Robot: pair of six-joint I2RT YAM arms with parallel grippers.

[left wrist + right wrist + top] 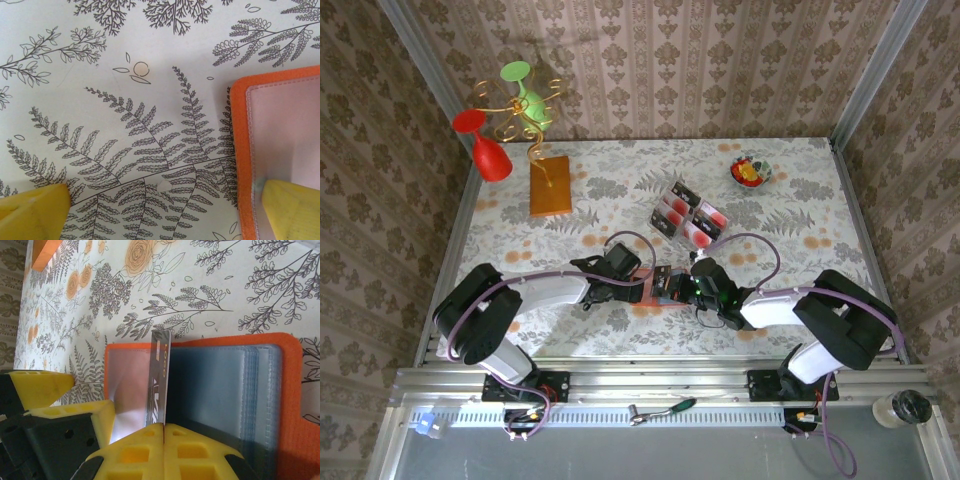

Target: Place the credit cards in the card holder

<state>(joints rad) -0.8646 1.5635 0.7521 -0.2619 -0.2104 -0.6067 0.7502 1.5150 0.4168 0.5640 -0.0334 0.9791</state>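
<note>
Closest to the lens in the left wrist view, left end effector [162, 200], yellow fingers spread wide, gripping nothing; finger at 5 o'clock resting on the clear pocket of the card holder [241, 150], apparently pinning it flat and open on the desk [800, 230].

Further right, right end effector [164, 426], fingers pressed together, pinching one credit card [160, 380] by its near end; card held on edge, upright, above the fold of the holder, between the clear pocket at 9 o'clock and the stacked grey-blue pockets at 3 o'clock; whether its far edge touches the holder, impossible to tell.

Progress, as a judgement: early; no card seen seated in any pocket; this one poised for insertion, not yet in; pockets apparently empty.

Left to do: several credit cards [688, 215], red and black, lying together on the desk at about 1 o'clock from the holder, close to the right arm.

Further right, toward 2 o'clock, a small bowl [750, 172] with red and yellow pieces inside, no part of the task.
</note>
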